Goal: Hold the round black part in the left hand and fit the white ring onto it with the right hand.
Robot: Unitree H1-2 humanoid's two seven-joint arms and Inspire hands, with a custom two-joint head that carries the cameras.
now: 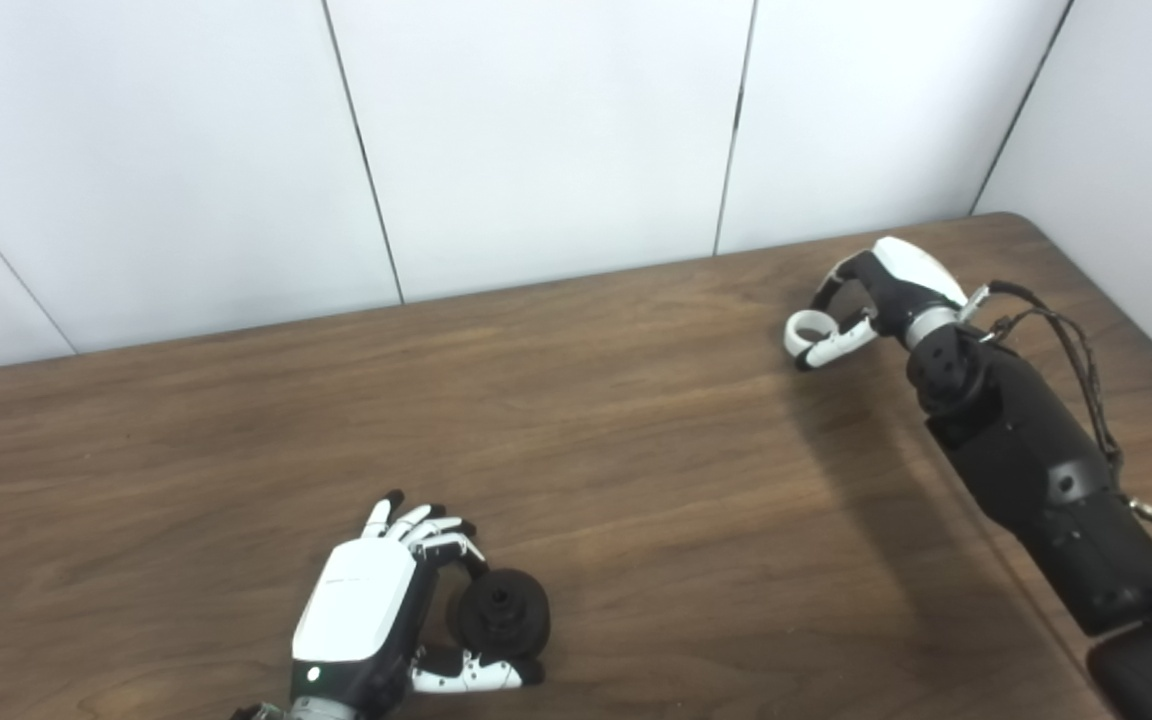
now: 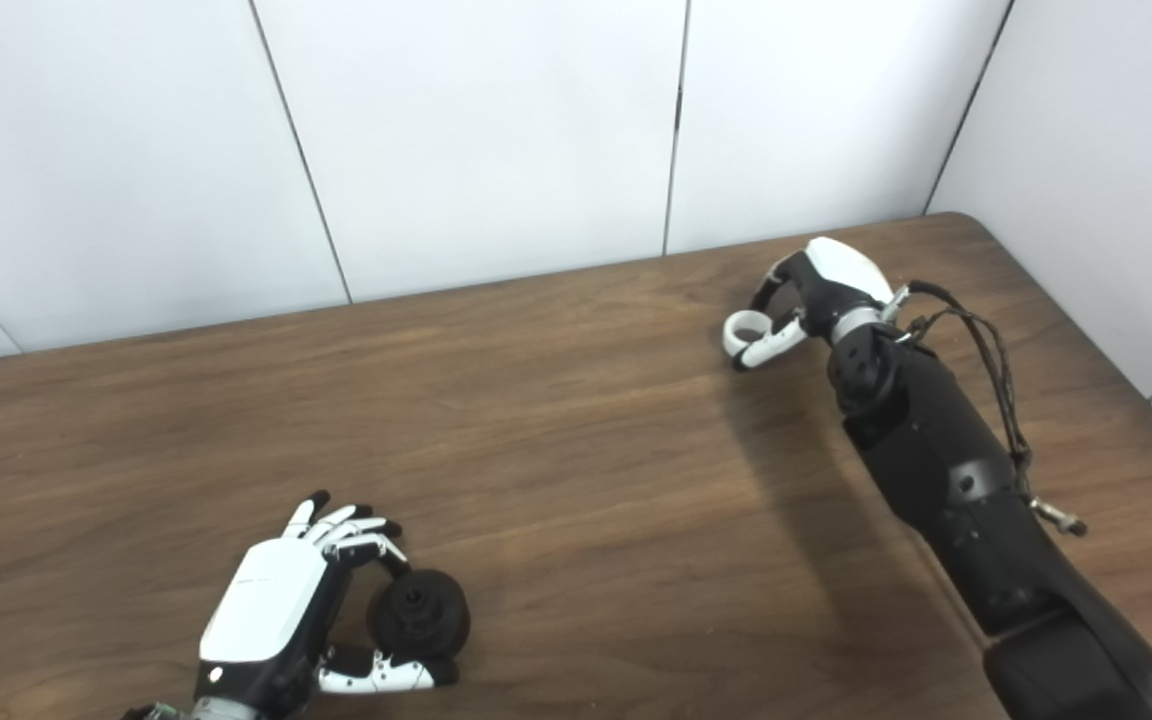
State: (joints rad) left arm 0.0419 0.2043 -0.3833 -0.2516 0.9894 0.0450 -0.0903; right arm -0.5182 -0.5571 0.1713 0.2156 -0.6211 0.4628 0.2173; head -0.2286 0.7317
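The round black part [image 1: 503, 612] is a matte, wheel-like disc with a small hub at its centre, sitting at about 6 o'clock on the brown worktop [image 1: 576, 450]; its flat face tilts up toward the camera. The left robot hand [image 1: 376, 600] cups it, fingers curled over the rim and thumb beneath. At 2 o'clock, the right robot hand [image 1: 871, 295] pinches the small white ring [image 1: 808, 328], its opening facing upward.
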